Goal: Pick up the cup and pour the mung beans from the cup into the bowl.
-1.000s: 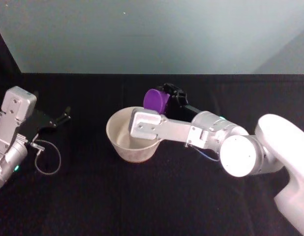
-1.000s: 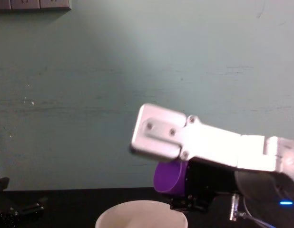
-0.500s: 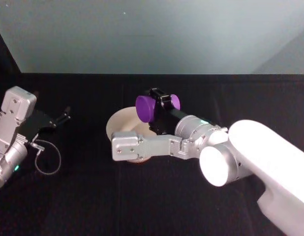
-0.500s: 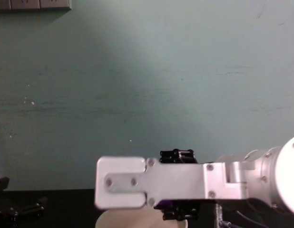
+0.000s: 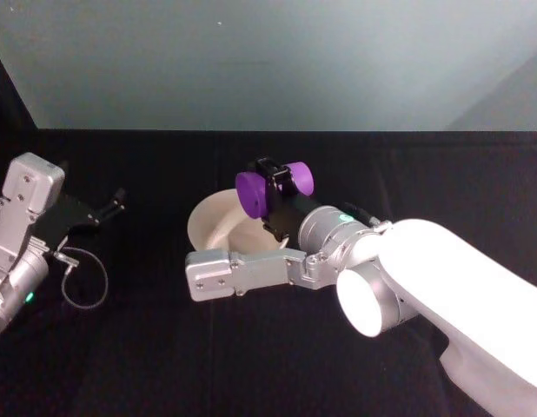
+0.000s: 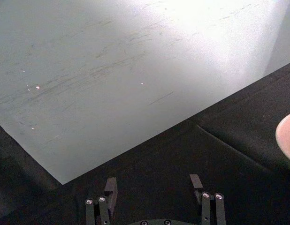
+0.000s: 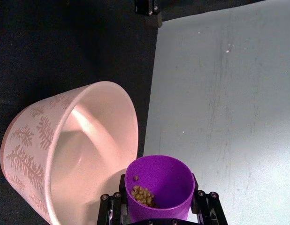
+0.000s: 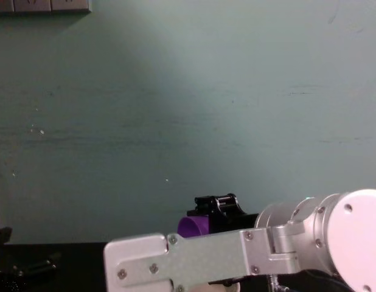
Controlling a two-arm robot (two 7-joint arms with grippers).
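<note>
The cup (image 7: 159,180), one smooth purple plastic tumbler, sits tipped and clamped in the right end effector (image 5: 271,184), with small round mung beans (image 7: 142,194) clustered inside. It is raised at the rim of the single cream, leaf-embossed bowl (image 7: 27,150). Far left, the left end effector (image 6: 153,187) gapes wide over the black-cloth bench (image 5: 164,365).

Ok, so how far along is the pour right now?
Done: the right gripper has the cup lifted and tipped sideways beside the rim of the bowl. In hand: the pour; the mung beans sit inside the cup, and the bowl looks bare inside. Left: tip further until they fall in. The left gripper is parked open on the left.
</note>
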